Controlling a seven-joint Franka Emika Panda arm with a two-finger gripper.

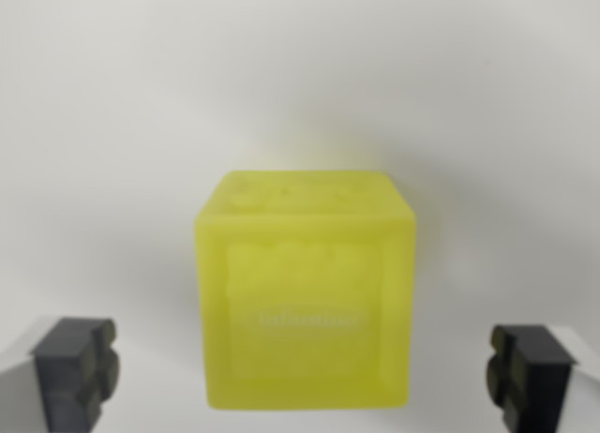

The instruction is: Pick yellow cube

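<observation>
While the hand stands spread wide and empty, the yellow cube sits on the white tabletop between its fingers, clear of both; descend squarely, centred, then close on opposite flat faces.

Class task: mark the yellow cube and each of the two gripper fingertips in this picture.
yellow cube [306, 311], wrist view, front face.
fingertip on the wrist view's left [79, 367], wrist view, dark pad.
fingertip on the wrist view's right [527, 372], wrist view, dark pad.

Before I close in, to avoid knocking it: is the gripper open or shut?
Open: the gripper has a finger on each side of the yellow cube, with gaps.
</observation>
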